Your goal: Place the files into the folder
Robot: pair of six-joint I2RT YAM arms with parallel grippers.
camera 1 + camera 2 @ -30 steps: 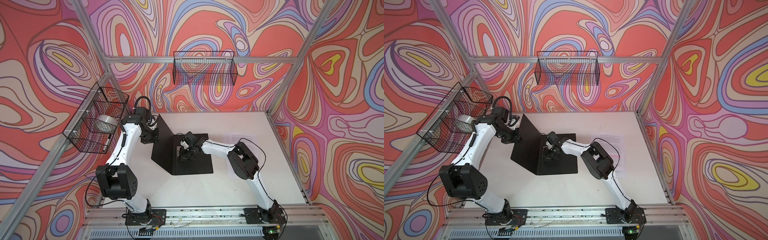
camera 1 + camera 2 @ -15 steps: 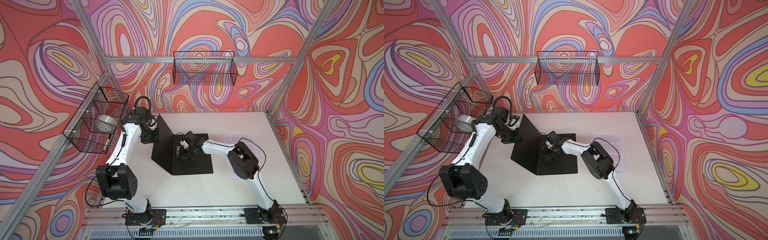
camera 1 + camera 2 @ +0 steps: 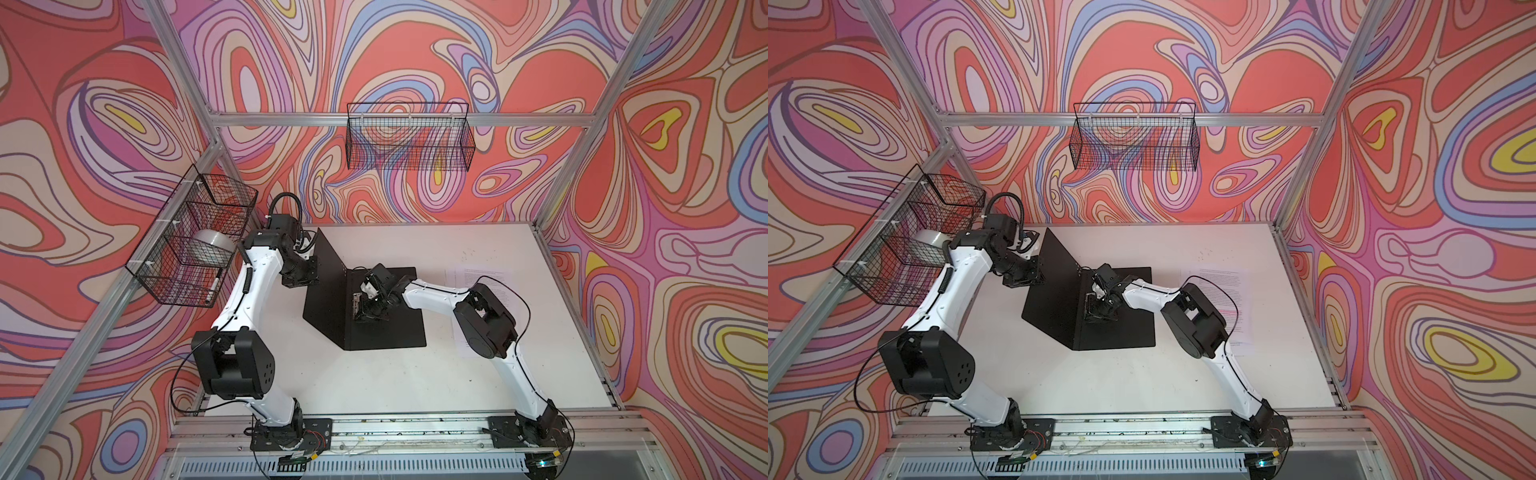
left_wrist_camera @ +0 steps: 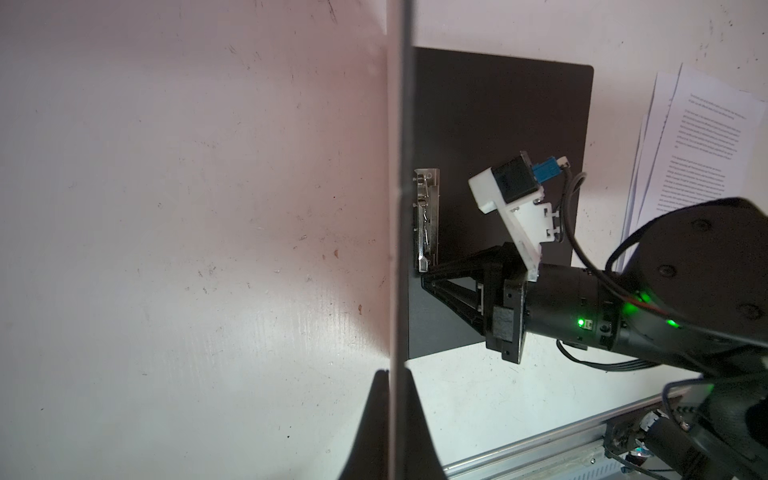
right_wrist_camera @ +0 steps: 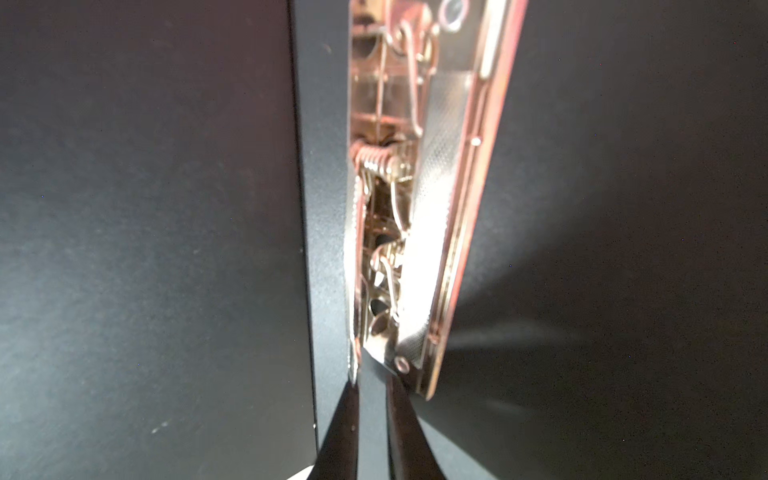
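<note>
Files [image 3: 1217, 275] lie flat at the right of the white table [image 3: 395, 395] in both top views, partly under the right arm and well apart from the folder [image 3: 386, 328], so none is in yet. That folder sits mid-frame, open, black inside up. The left gripper [image 3: 312, 272] holds its raised cover [image 3: 328, 286] tilted up, and the right gripper [image 3: 362, 311] reaches to the metal clip [image 3: 356, 300] at the spine.

Left wrist view: dark fingers at the bottom edge are clamped tight on the cover, seen edge-on as a thin grey line up the middle. The sheets, white with small black print, fan out at the upper right, beyond the lying half.

Right wrist view, close and blurred: the jaws are nearly together at bottom centre, not yet closed, at the lever end of the shiny spring clip. Black card fills both sides.

Judged from this, opening is done and the clip is the step in hand. Fetching the sheets, sliding them in and closing are left.
</note>
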